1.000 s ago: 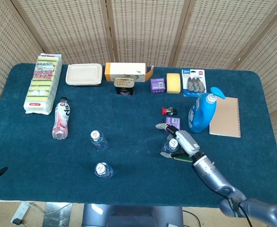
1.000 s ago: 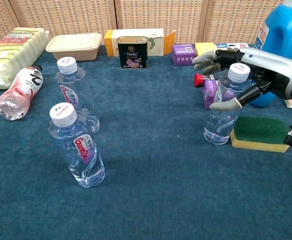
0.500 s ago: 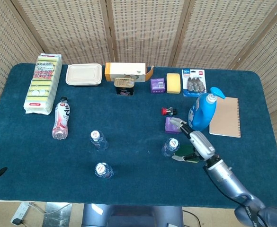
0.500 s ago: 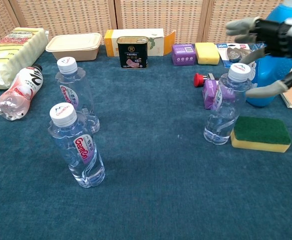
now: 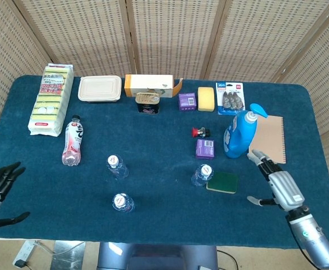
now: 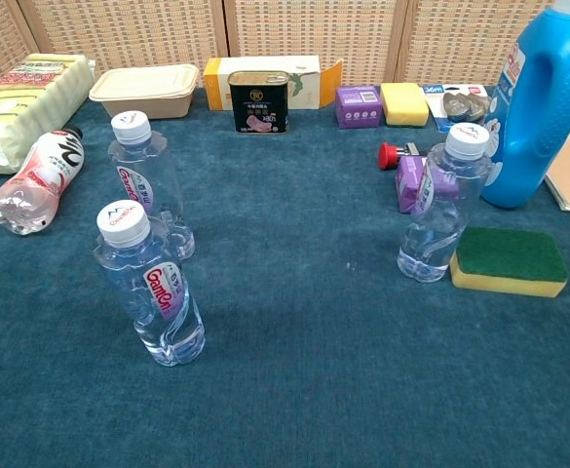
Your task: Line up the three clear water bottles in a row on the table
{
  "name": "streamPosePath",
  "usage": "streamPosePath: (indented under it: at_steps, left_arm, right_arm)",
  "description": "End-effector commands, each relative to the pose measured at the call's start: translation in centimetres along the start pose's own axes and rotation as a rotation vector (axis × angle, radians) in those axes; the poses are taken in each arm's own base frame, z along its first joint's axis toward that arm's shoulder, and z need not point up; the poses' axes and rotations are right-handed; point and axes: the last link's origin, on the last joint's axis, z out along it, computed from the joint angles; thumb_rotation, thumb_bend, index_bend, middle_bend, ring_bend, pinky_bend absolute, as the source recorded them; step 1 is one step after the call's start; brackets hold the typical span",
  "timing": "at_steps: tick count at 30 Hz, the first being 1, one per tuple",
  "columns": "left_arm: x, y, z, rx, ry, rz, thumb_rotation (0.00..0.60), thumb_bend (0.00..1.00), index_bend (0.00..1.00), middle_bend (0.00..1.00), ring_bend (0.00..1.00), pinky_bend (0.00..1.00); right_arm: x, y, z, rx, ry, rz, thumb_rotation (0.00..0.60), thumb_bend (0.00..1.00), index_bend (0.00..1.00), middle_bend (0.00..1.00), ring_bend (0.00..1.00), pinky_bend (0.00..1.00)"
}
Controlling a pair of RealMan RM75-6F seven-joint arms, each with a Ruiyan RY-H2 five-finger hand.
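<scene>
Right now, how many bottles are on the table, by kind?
Clear water bottles, upright: 3
Pink-label bottle, lying down: 1
Blue detergent bottle: 1
Total: 5

Head view high, looking down — chest view low, close; shared blue table [image 5: 153, 185].

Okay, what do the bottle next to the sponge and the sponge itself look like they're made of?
The bottle looks like thin clear plastic: you see straight through its ribbed wall, and it has a white, probably plastic cap. The sponge seems to be yellow foam under a matte green scouring layer, judging by its two colour bands.
</scene>
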Motion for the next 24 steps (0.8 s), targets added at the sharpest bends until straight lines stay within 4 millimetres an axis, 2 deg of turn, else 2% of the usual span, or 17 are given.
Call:
streamPosePath:
  at_steps: [1, 4, 9, 17, 24]
  left_arm:
    - [-0.9, 0.3, -0.2, -0.091, -0.085, -0.063, 0.600, 0.07, 0.00, 0.00, 0.00, 0.05]
    - [-1.8, 0.4, 0.2, -0.133, -0.117, -0.172, 0.600, 0.07, 0.00, 0.00, 0.00, 0.05]
    - [-3.2, 0.1, 0.9, -0.184, -0.141, -0.344, 0.600, 0.07, 0.00, 0.00, 0.00, 0.05]
    - [-6.4, 0.0, 2.7, -0.214, -0.258, -0.530, 0.600, 0.07, 0.00, 0.00, 0.00, 0.05]
    - [-9.1, 1.0, 5.1, -0.235, -0.287, -0.614, 0.600, 0.07, 0.00, 0.00, 0.00, 0.05]
  right_arm:
    - [0.3, 0.6, -1.7, -0.040, 0.024, -0.047, 0.600, 0.00, 0.03, 0.02, 0.02, 0.13]
    - [0.5, 1.0, -3.5, -0.071, 0.052, -0.079, 0.600, 0.00, 0.03, 0.02, 0.02, 0.13]
    - [1.1, 1.4, -4.6, -0.076, 0.073, -0.072, 0.600, 0.00, 0.03, 0.02, 0.02, 0.13]
    - [2.0, 2.0, -5.4, -0.104, 0.106, -0.100, 0.600, 0.00, 0.04, 0.02, 0.02, 0.11]
    - [2.4, 2.0, -5.5, -0.136, 0.154, -0.106, 0.600, 0.00, 0.04, 0.02, 0.01, 0.11]
